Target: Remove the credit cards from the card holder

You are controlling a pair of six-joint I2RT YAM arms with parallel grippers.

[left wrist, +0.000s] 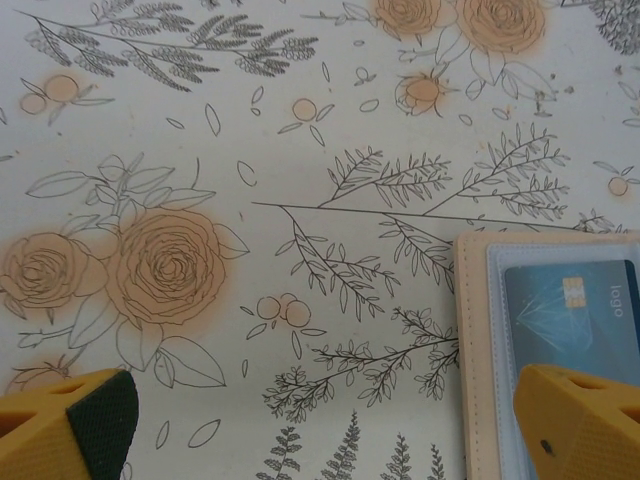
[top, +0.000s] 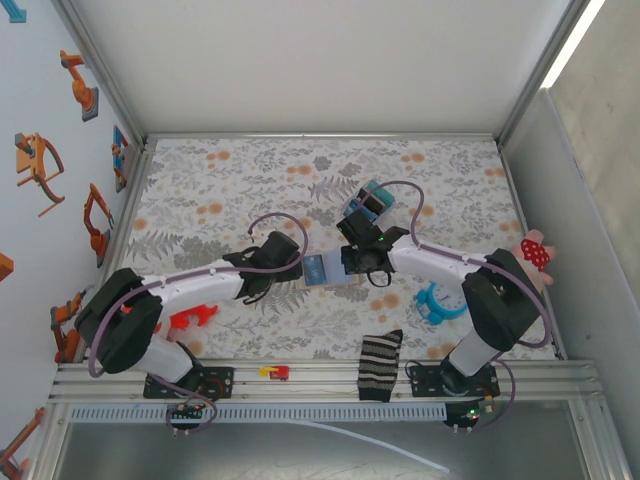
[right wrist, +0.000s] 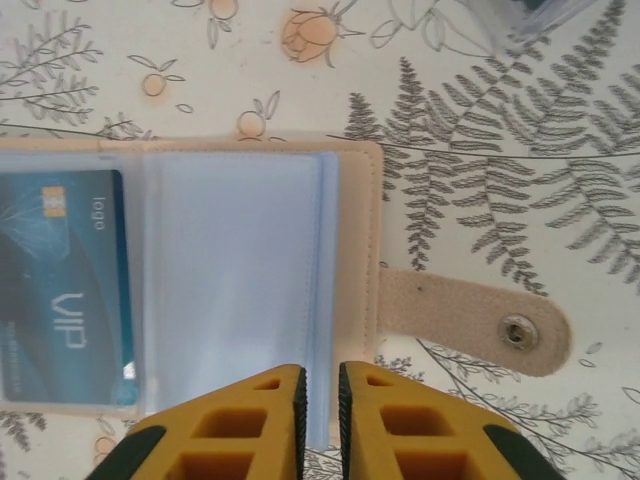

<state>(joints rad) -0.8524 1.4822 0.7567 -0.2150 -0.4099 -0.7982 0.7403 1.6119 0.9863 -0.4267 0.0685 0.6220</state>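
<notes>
The holder point(right wrist: 240, 270) lies open on the surface point(right wrist: 480, 120), a blue card point(right wrist: 60, 290) in one panel; the right gripper point(right wrist: 322, 385) is at its empty panel's edge, fingers point(right wrist: 250, 425) nearly together, though a pinch cannot be told. The left gripper point(left wrist: 320, 420) gapes wide, one finger over the holder's card side.

The card holder point(right wrist: 240, 270) is tan, pale blue inside, its card point(right wrist: 60, 290) teal, the tablecloth point(left wrist: 300, 200) grey-and-orange floral.

tan card holder point(right wrist: 372, 230) lies open flat, blue card point(right wrist: 60, 290) in one sleeve.
</notes>
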